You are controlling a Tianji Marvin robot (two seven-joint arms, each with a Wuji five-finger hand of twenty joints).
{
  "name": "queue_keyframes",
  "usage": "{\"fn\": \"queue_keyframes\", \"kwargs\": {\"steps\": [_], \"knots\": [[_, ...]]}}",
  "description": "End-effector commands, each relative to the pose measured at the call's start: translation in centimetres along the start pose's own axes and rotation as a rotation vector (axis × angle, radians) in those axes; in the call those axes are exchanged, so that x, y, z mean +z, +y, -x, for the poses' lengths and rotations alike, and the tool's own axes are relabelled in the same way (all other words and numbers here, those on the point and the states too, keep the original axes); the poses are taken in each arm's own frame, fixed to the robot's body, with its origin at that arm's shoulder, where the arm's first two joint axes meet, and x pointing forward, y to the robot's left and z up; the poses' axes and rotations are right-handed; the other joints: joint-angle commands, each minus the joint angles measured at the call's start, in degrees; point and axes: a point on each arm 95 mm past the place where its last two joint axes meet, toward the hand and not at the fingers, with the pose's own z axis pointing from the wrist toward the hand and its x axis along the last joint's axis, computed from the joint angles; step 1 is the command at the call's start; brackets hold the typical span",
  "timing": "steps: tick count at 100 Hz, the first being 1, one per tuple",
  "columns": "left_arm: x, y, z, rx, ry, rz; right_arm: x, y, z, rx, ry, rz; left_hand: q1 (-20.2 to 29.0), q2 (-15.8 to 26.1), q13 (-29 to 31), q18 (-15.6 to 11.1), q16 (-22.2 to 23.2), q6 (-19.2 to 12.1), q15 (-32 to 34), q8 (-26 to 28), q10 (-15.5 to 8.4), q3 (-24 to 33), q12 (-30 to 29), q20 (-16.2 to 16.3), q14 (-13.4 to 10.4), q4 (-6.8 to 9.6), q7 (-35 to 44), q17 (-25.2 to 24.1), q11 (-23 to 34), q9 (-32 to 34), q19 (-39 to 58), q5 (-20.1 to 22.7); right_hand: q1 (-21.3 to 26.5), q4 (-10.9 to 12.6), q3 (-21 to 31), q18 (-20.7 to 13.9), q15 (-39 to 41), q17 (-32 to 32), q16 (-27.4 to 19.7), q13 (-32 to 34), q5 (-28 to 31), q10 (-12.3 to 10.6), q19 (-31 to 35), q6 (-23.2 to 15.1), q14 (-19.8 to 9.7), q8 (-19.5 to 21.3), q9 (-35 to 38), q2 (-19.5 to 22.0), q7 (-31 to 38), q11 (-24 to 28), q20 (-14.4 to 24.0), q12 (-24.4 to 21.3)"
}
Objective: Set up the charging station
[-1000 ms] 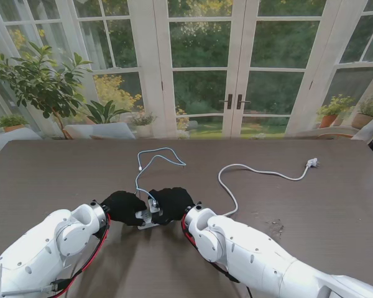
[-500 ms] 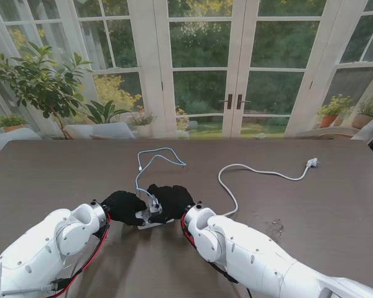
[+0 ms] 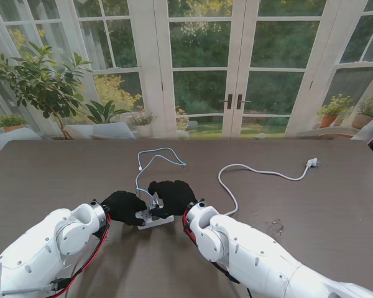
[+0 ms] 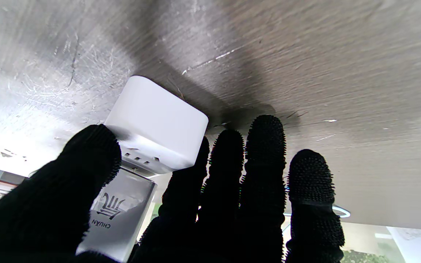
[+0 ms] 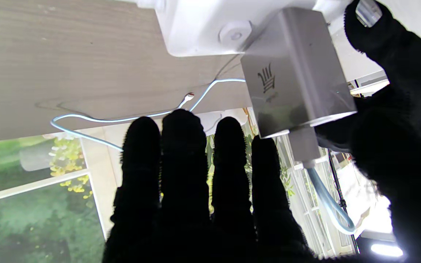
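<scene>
A white socket block [image 3: 150, 219] lies on the dark table [image 3: 62, 174] between my hands. A silver charger [image 3: 155, 204] stands plugged into it, and a light-blue cable [image 3: 150, 162] runs from the charger away from me. My left hand [image 3: 124, 207] is shut on the socket block [image 4: 157, 124], thumb on one side and fingers on the other, with the charger [image 4: 122, 215] beside the thumb. My right hand [image 3: 171, 195] is open: its fingers [image 5: 185, 175] stretch straight past the charger [image 5: 298, 73] without touching it, and the thumb stands on the charger's other side. The socket block [image 5: 203, 25] and cable [image 5: 327, 204] show there too.
A white cord [image 3: 248, 169] curls across the table's right half and ends in a small plug [image 3: 311, 163]. The blue cable's free end [image 3: 140, 167] lies farther from me than the hands. Glass doors and potted plants stand beyond the table's far edge.
My right hand has let go of the charger and risen slightly, its fingers straightened. More of the white block shows. The left hand has stayed put.
</scene>
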Motion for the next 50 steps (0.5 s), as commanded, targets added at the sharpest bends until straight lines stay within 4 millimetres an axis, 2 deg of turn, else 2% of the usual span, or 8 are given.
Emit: {"fn": "queue_keyframes", "kwargs": {"steps": [1,20,23,26,37,50], "knots": [[-0.33,2.29,-0.28,-0.013,0.003,0.073,0.03,-0.12,-0.36,0.0,0.013,-0.007,2.06,-0.07,0.23,0.52,-0.15,-5.26,0.12,0.15,-1.34,2.25,-0.95,0.34,0.37,3.41,2.73,-1.46,-0.69,1.56,-0.18,3.48,1.25,0.08,2.43,0.99,1.92,0.75,-45.44,2.74,1.76,-1.06,2.5,-1.16,-1.09,1.51,1.96,0.15,5.99,1.94,1.34,1.29],[-0.27,2.29,-0.23,-0.015,0.003,0.071,0.04,0.05,-0.31,-0.015,0.012,-0.002,2.02,0.05,0.11,0.49,-0.15,-5.22,0.11,0.15,-1.28,2.19,-0.94,0.35,0.43,3.41,2.7,-1.51,-0.7,1.52,-0.17,3.41,4.67,1.26,5.74,0.54,3.56,3.36,-44.93,5.95,4.98,-2.27,4.96,-2.09,-2.17,2.24,6.1,3.46,8.2,3.84,1.93,3.18],[-0.26,2.3,-0.23,-0.015,0.004,0.071,0.06,0.06,-0.31,-0.017,0.012,-0.001,1.99,0.05,0.11,0.48,-0.14,-5.16,0.12,0.15,-1.32,2.15,-0.94,0.34,0.36,3.4,2.7,-1.53,-0.69,1.56,-0.19,3.41,5.86,-2.4,6.05,0.38,3.6,3.84,-44.85,6.6,5.27,-2.59,5.66,-2.89,-2.32,-2.7,7.24,3.22,10.39,3.41,1.53,4.36],[-0.25,2.32,-0.24,-0.015,0.004,0.071,0.07,0.07,-0.32,-0.017,0.012,0.0,1.99,0.06,0.12,0.48,-0.14,-5.2,0.13,0.14,-1.34,2.13,-0.95,0.35,0.36,3.4,2.68,-1.5,-0.7,1.55,-0.17,3.37,6.77,-4.49,6.36,0.34,3.75,4.26,-44.76,7.25,5.59,-2.75,6.01,-3.49,-2.5,-5.16,8.33,2.66,12.17,3.59,1.42,4.73],[-0.25,2.34,-0.26,-0.014,0.006,0.074,0.08,0.08,-0.35,-0.018,0.014,0.001,1.93,0.09,0.1,0.55,-0.15,-5.29,0.11,0.14,-1.35,2.03,-0.94,0.37,0.39,3.4,2.67,-1.44,-0.69,1.56,-0.12,3.38,8.9,-7.88,7.21,0.03,4.04,5.57,-44.43,9.07,6.88,-3.61,6.9,-5.91,-3.16,-8.07,11.46,0.96,16.62,4.17,1.44,5.67],[-0.27,2.36,-0.27,-0.015,0.006,0.076,0.13,0.03,-0.36,-0.021,0.016,0.003,1.84,0.23,0.1,0.45,-0.15,-5.24,0.11,0.11,-1.26,1.91,-0.95,0.36,0.34,3.4,2.61,-1.5,-0.71,1.51,-0.16,3.31,11.75,-9.31,7.47,-0.3,3.84,7.24,-44.33,11.21,9.36,-4.25,7.64,-9.18,-3.86,-9.85,15.73,-1.38,20.46,4.23,1.33,7.3]]}}
